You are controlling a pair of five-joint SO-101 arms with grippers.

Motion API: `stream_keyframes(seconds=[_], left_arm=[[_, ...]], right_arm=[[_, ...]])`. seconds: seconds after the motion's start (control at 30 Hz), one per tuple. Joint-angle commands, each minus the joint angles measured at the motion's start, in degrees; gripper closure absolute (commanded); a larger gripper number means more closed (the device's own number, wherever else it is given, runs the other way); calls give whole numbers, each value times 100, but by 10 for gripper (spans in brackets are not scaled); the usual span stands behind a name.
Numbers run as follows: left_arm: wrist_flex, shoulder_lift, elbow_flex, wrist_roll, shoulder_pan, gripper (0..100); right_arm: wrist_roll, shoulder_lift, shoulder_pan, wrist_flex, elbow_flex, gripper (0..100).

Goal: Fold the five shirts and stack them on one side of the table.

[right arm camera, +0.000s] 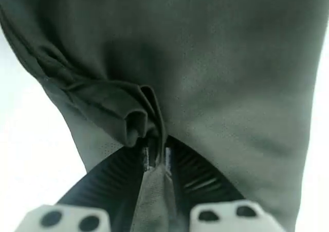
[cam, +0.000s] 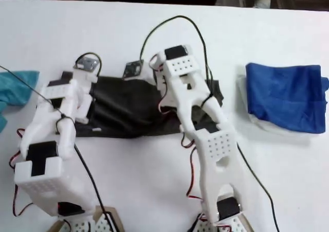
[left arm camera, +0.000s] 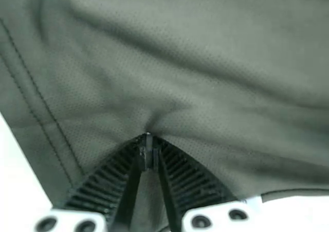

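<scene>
While a black shirt (cam: 123, 108) lies across the middle of the white table (cam: 154, 31), the left gripper (left arm camera: 147, 142) and right gripper (right arm camera: 157, 155) are each clamped on a pinch of its fabric. A folded blue shirt (cam: 285, 95) sits well apart at one side.

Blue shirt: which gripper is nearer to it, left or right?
Right. The right gripper pinches the black shirt at the end toward the blue shirt, apart from it; the left gripper pinches the black shirt's far end.
</scene>
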Motion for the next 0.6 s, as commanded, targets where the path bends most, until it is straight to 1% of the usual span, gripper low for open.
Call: stream_keyframes(seconds=[0.0,0.07,0.1,0.23,0.33,0.4,0.5,0.57], left_arm=[[-62,-62,31,9,-97,973],[-62,-62,31,9,-97,973],[-62,-62,31,9,-97,973],[-62,-62,31,9,-97,973],[-62,-62,31,9,-97,973],[-62,-62,31,9,-97,973],[-62,-62,31,9,-97,973],[-62,-62,31,9,-97,973]], right_arm=[[-264,-119,57,31,-299,858],[-264,-277,57,48,-273,823],[-264,-374,57,48,-281,823],[-334,-945,127,75,-246,844],[-396,-1596,312,101,88,862],[-396,-2141,435,101,492,892],[-404,-2923,585,101,1389,980],[-422,-3292,655,84,2233,965]])
